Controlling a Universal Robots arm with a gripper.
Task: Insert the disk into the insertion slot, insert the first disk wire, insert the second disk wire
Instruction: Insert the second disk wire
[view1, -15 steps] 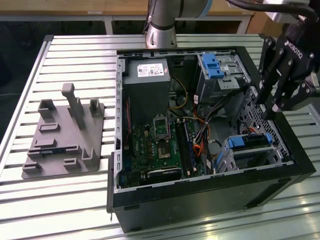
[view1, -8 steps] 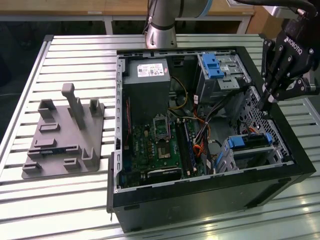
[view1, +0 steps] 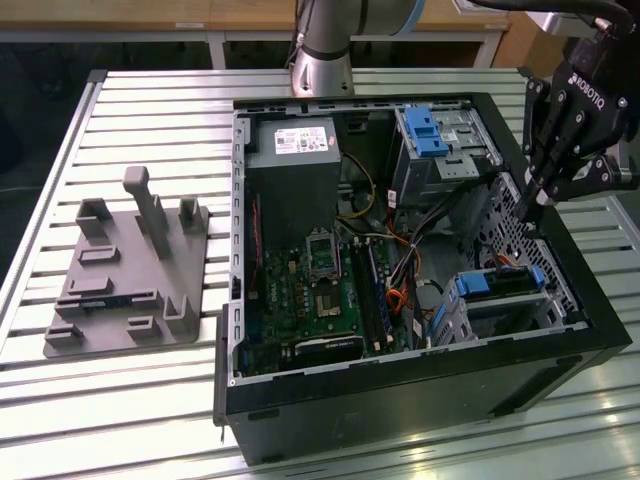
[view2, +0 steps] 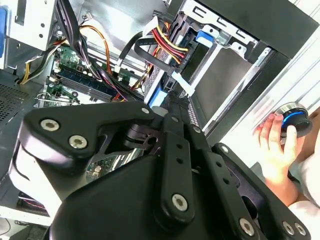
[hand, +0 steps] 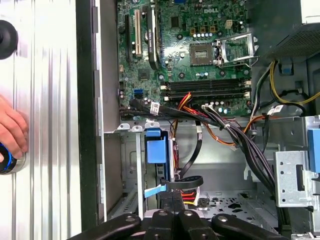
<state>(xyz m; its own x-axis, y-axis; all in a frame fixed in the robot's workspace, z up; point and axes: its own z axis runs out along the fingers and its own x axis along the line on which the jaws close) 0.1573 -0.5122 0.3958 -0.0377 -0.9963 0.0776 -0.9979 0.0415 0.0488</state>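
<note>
The open computer case (view1: 400, 290) lies on its side on the slatted metal desk (view1: 130, 400). Inside the case the green motherboard (view1: 310, 300) is seen, and a grey power supply (view1: 292, 180) sits beside it.

The black hand (view1: 537, 205) of the arm hangs over the side of the case that is at the exterior view's right, with its fingers pointing down into the case. In the first wrist view the two fingers (hand: 172, 210) lie together with no gap between them, so the hand is closed. I cannot see any object between the fingers.

Below the hand, the insertion slot (view1: 500, 310) stands in the corner of the case near the exterior view's right. The disk (view1: 497, 284) is already inside this slot; its bright blue frame shows at the top of the cage. In the first wrist view the blue frame (hand: 155, 147) is just beside the fingertips. A bundle of black, red and yellow wires (hand: 187, 181) hangs close to the disk, but I cannot tell if any of them is plugged in.

A grey fixture plate (view1: 130, 275) with upright blocks rests on the desk, well apart from the case. A person's hand (view2: 277, 145) rests on a round blue-lit knob (view2: 294, 117) on the desk beside the case.
</note>
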